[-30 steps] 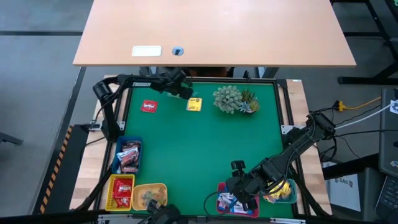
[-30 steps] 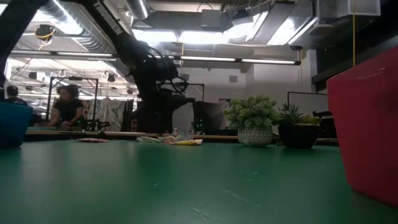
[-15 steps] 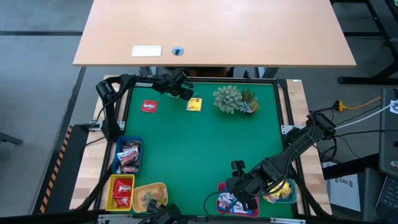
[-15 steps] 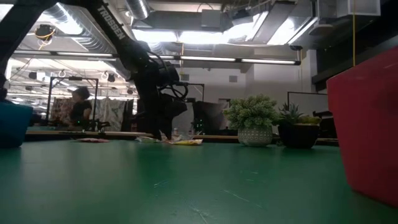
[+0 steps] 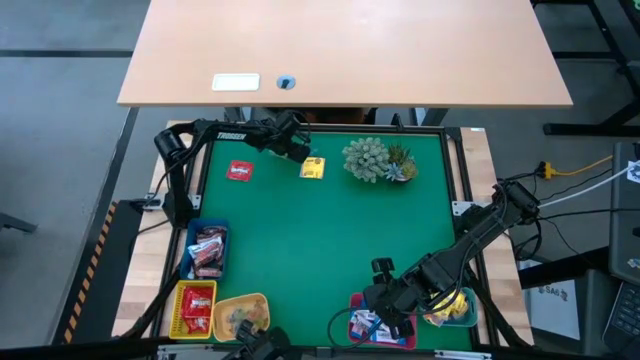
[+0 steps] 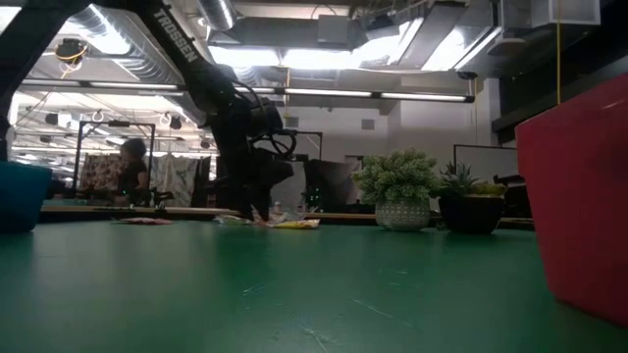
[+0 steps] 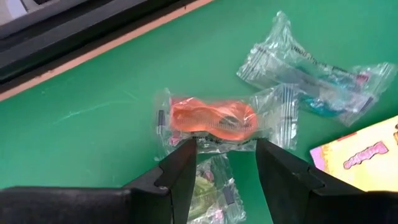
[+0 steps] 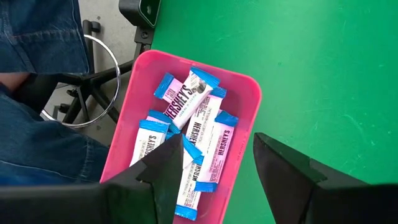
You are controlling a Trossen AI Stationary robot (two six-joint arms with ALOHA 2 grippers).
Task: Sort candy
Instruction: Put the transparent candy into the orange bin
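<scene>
An orange sweet in a crinkled clear wrapper [image 7: 214,119] lies flat on the green mat [image 5: 330,240] near its far edge, long axis running across the left gripper [image 7: 222,163], whose parted fingers straddle it without gripping. More clear-wrapped sweets [image 7: 311,68] lie beside it. The right gripper [image 8: 217,163], jaws apart and empty, hangs over a glossy pink tray [image 8: 245,99] of blue-and-white Hershey's bars [image 8: 186,102].

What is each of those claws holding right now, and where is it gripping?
Nothing is held. The left gripper stands open over an orange sweet in a clear wrapper; the right gripper hangs open above the pink tray.
</scene>
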